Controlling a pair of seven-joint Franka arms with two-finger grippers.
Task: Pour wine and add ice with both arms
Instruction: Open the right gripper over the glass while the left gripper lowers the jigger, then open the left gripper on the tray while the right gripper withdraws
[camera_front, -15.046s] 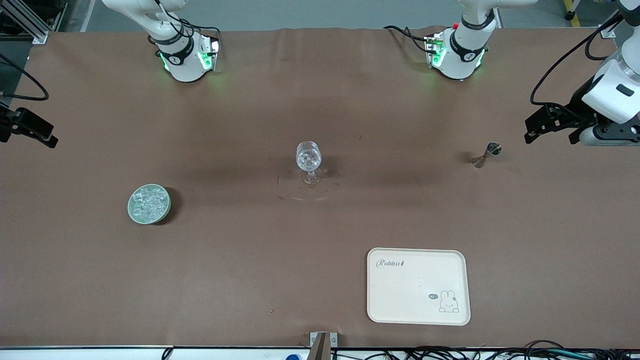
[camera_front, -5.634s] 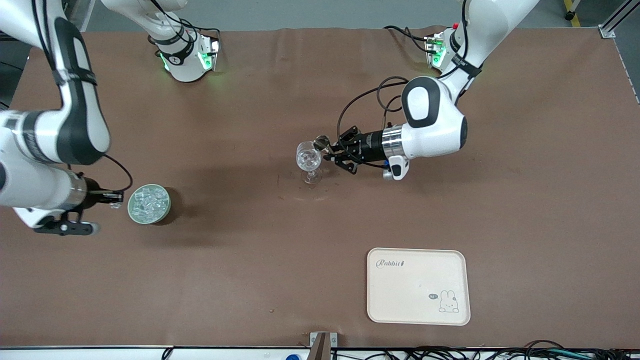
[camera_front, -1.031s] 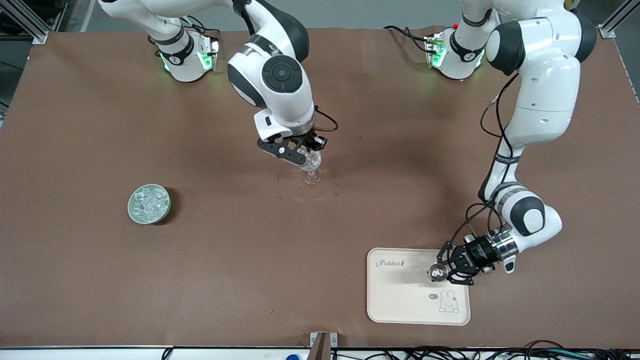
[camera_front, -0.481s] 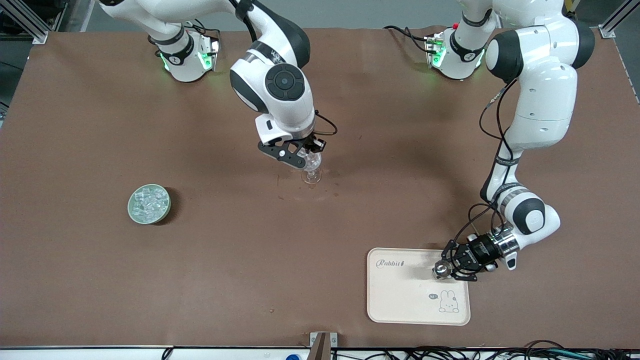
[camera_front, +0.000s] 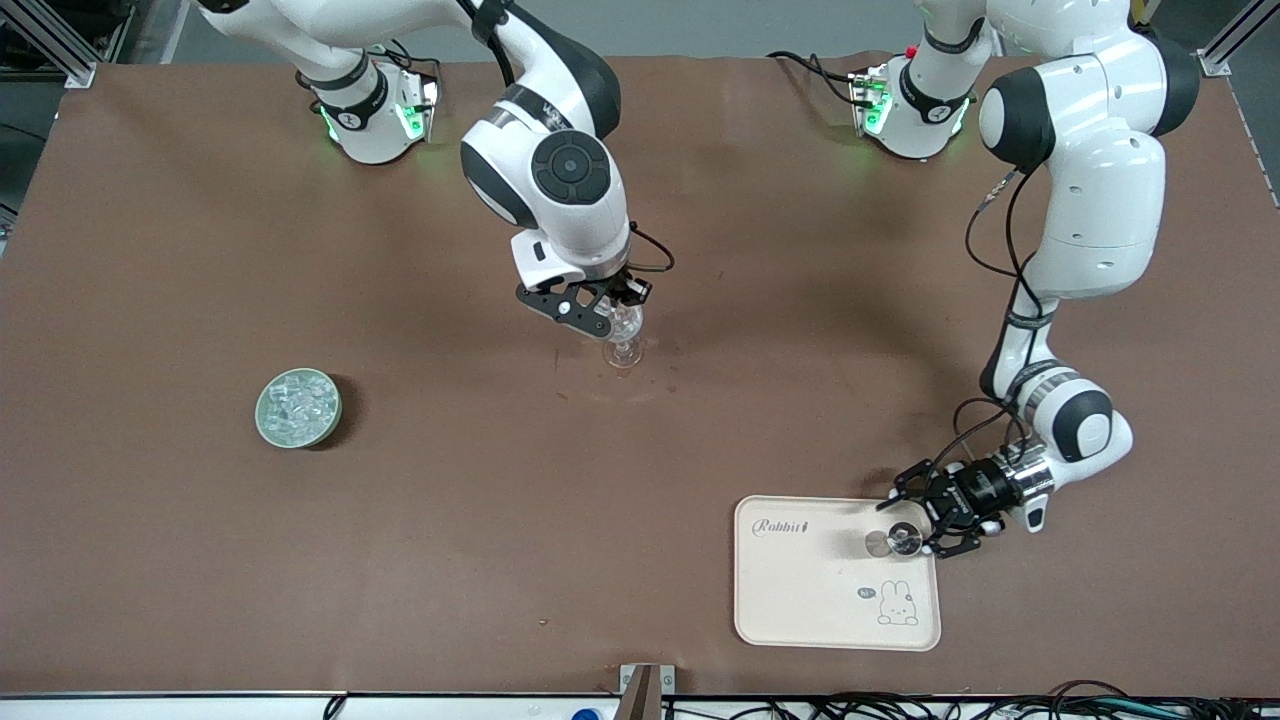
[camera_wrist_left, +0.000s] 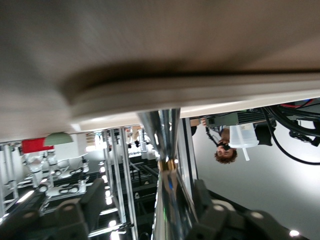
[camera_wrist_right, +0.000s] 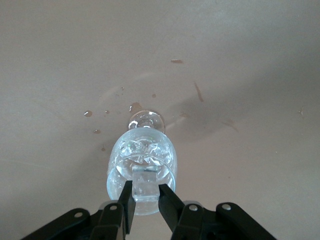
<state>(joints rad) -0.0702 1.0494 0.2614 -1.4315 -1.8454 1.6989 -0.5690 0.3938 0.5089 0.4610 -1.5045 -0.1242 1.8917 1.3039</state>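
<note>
The stemmed glass (camera_front: 622, 352) stands mid-table, its bowl (camera_wrist_right: 142, 160) holding clear, glistening contents; I cannot tell wine from ice in it. My right gripper (camera_front: 618, 310) hangs just over the bowl, shut on one clear ice cube (camera_wrist_right: 145, 177). A green bowl (camera_front: 298, 407) heaped with ice sits toward the right arm's end. A metal jigger (camera_front: 893, 541) stands on the cream tray (camera_front: 800, 600). My left gripper (camera_front: 915, 522) is open around the jigger (camera_wrist_left: 165, 135), and one finger (camera_wrist_left: 70, 215) stands clearly off it.
Small drops of liquid (camera_wrist_right: 90, 114) lie on the brown table around the glass's foot. The tray lies near the front edge, toward the left arm's end. Both arm bases stand along the table's edge farthest from the front camera.
My left gripper is opening to let go of the jigger, which now stands on the tray. The right gripper has held still over the glass with its cube.
</note>
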